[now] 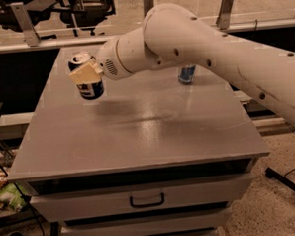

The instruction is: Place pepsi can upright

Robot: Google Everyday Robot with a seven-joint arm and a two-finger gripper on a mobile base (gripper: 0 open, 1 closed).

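Note:
The pepsi can (88,88) is dark blue with a silver top, held nearly upright, slightly tilted, over the left part of the grey table (138,135). My gripper (86,76) is shut on the can, its cream fingers (84,73) clamped across the can's upper half. The can's bottom hangs clear of the table top. The white arm reaches in from the right.
A taller silver-and-blue can (187,74) stands at the back of the table, partly hidden by the arm. The table has a drawer (147,199) in front. Office chairs and a rail stand behind; a bag lies on the floor at left.

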